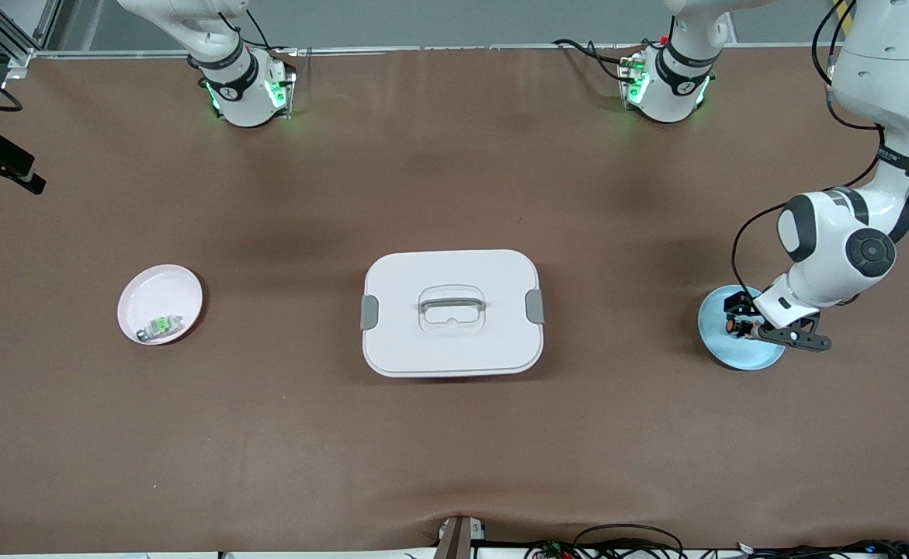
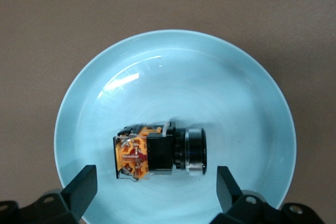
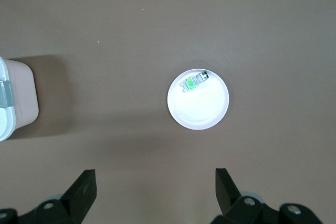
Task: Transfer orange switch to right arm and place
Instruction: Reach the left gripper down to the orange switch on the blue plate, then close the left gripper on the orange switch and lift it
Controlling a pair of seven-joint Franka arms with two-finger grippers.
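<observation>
1. The orange switch (image 2: 157, 153), a small black blocky part with an orange end, lies on its side in the round pale-blue plate (image 2: 241, 98) at the left arm's end of the table.
2. The left gripper (image 2: 155, 190) hangs over it, fingers spread, not touching: the pick-up is in hand. Next it must descend and close squarely.
3. The right gripper (image 3: 155, 192), spread, waits above the round pink plate (image 3: 202, 111).
4. Count: one switch, two plates, one white lidded box (image 1: 452, 312), one green-topped grey part (image 1: 161, 326).

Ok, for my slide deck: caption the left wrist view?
Open left pincer poised over the orange switch lying in the blue plate.
</observation>
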